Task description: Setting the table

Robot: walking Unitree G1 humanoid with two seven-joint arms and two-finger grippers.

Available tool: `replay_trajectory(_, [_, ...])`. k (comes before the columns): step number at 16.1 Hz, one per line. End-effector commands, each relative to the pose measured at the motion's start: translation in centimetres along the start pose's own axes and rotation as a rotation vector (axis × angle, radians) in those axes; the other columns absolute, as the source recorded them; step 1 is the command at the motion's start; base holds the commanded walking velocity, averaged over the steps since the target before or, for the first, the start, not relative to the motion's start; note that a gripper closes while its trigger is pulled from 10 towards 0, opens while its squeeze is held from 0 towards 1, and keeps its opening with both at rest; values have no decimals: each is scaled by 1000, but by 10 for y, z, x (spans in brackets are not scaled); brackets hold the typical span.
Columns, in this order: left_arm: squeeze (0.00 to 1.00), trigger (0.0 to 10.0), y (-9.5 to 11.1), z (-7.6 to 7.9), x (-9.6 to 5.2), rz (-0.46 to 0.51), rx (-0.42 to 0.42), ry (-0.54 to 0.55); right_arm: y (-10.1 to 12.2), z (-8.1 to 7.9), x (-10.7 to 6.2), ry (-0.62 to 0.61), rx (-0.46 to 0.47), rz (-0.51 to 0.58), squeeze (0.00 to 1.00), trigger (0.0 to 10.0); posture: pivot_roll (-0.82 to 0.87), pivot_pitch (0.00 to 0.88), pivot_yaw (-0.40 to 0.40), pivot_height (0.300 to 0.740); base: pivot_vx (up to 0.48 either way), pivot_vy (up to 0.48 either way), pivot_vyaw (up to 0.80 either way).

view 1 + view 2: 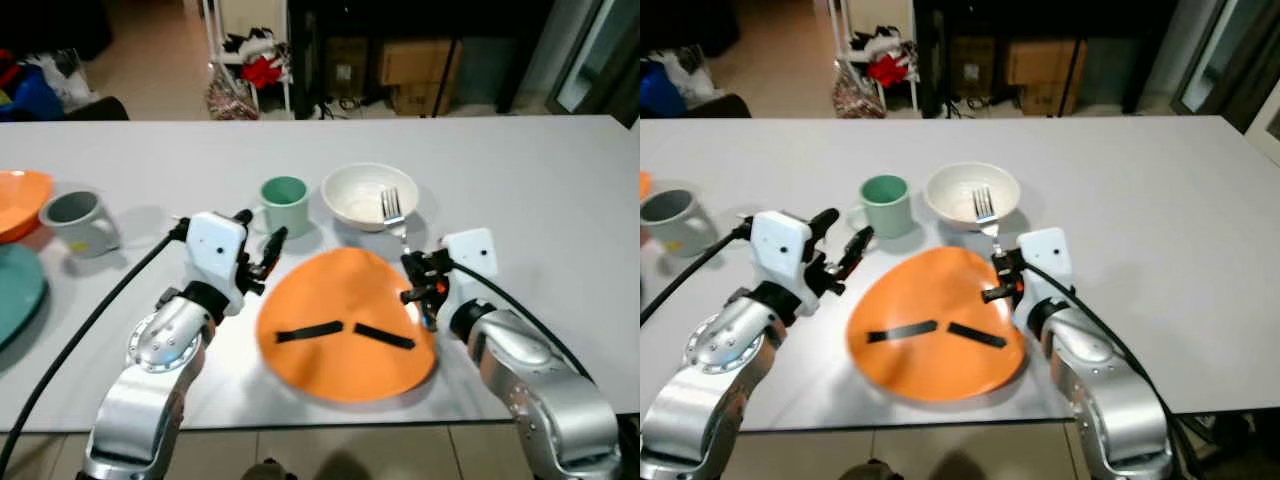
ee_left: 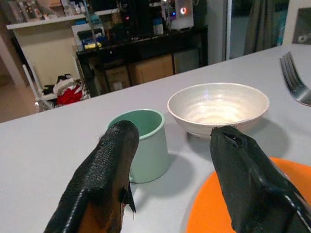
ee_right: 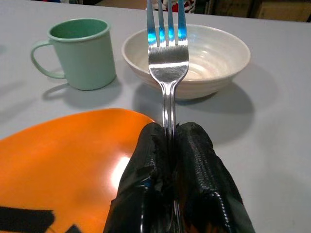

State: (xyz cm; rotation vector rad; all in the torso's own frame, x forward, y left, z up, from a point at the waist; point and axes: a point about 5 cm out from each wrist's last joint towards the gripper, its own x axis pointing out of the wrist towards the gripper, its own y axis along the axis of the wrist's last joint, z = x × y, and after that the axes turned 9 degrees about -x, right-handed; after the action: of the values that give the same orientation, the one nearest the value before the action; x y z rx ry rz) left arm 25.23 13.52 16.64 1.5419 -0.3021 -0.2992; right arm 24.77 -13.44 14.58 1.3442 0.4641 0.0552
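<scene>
My right gripper point(image 3: 167, 145) clamps the fork point(image 3: 167, 63) (tines toward the white bowl point(image 1: 368, 195)). My left gripper point(image 2: 170, 160) hovers with fingers apart beside the orange plate point(image 1: 345, 325).

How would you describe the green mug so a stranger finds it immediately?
On the white table, look behind the big orange plate. The green mug stands beside the white bowl, on its left. Unlike the grey mug farther left, it is mint green.

White table point(image 1: 560, 190), dark shelving point(image 1: 420, 50) beyond
</scene>
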Motion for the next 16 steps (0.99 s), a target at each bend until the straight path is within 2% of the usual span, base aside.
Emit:
replay_trajectory(1, [0, 10000, 2, -4, 0, -1, 7, 7, 1, -2, 1, 8, 8, 2, 0, 10000, 118, 0, 31, 727, 0, 431, 0])
replay_trajectory(7, [0, 10000, 1, -4, -1, -6, 12, 10, -1, -1, 2, 12, -4, -22, 0, 10000, 122, 0, 24, 727, 0, 408, 0])
replay_trajectory(9, [0, 10000, 1, -4, 0, -17, 79, 4, -3, 2, 2, -21, -9, -48, 0, 10000, 123, 0, 27, 727, 0, -480, 0])
replay_trajectory(11, [0, 10000, 1, -3, -1, -16, 55, -1, -4, 5, 3, -53, 4, -65, 0, 10000, 123, 0, 27, 727, 0, -480, 0])
replay_trajectory(12, [0, 10000, 2, -2, -1, -13, 25, -21, -7, 9, 4, -69, 7, -93, 0, 10000, 123, 0, 31, 727, 0, 0, 0])
replay_trajectory(13, [0, 10000, 2, 0, 0, -20, 32, -44, -8, 10, 6, -69, 16, -105, 0, 10000, 121, 0, 33, 727, 0, 0, 0])
replay_trajectory(16, [0, 10000, -1, 13, -5, -56, 15, -187, -13, 15, 11, -85, -28, -169, 0, 10000, 124, 0, 32, 727, 0, 0, 0])
